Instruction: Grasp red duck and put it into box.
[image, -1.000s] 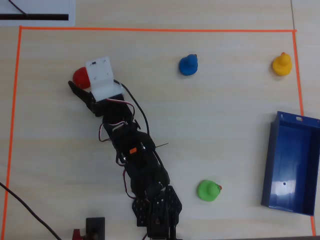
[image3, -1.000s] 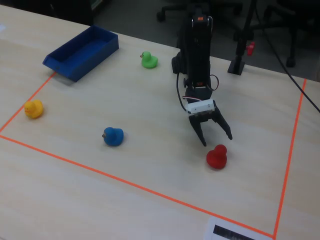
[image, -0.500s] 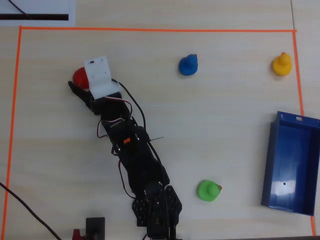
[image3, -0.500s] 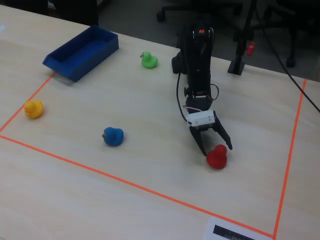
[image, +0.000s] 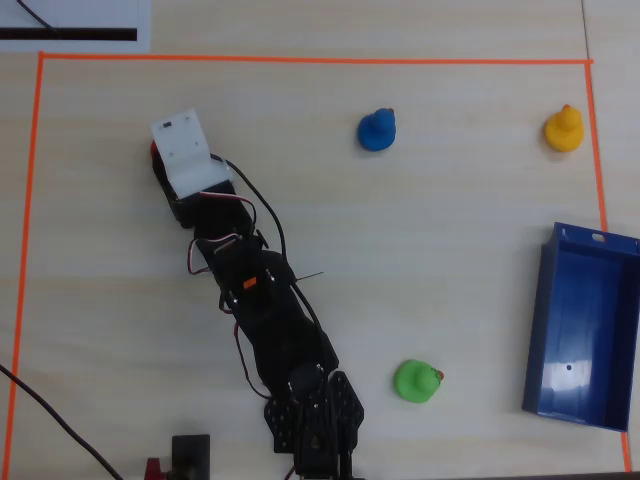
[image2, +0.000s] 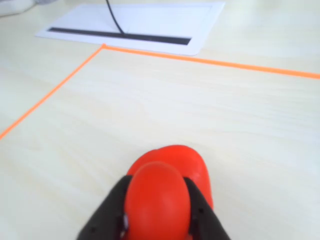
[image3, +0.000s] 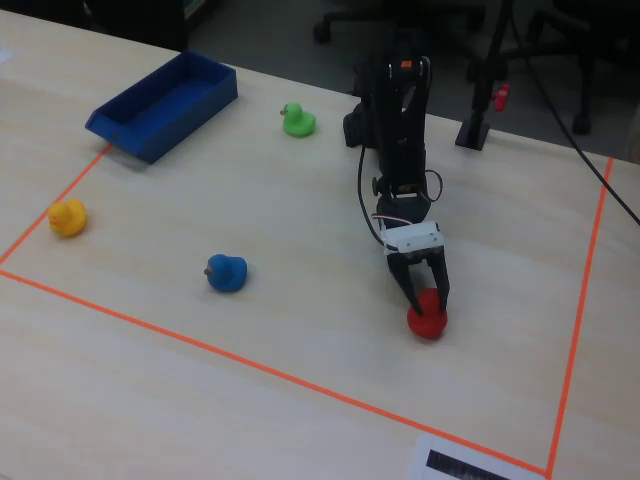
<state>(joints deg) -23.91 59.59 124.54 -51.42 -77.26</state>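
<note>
The red duck (image3: 427, 322) sits on the light wooden table near the tape corner. My gripper (image3: 425, 305) reaches nearly sideways to it, with one black finger on each side. In the wrist view the fingers (image2: 112, 205) press against both sides of the duck's head (image2: 160, 200), so my gripper (image2: 157, 185) is shut on it. In the overhead view only a red sliver of the duck (image: 154, 150) shows beside the white wrist mount. The dark blue box (image: 540, 330) is empty and lies far off at the right edge; in the fixed view it (image3: 190, 115) is at the far left.
A blue duck (image: 377, 130), a yellow duck (image: 563, 129) and a green duck (image: 415, 381) stand apart on the table. Orange tape (image: 300, 60) frames the work area. A white sheet (image2: 150, 20) lies just outside the corner ahead of the gripper.
</note>
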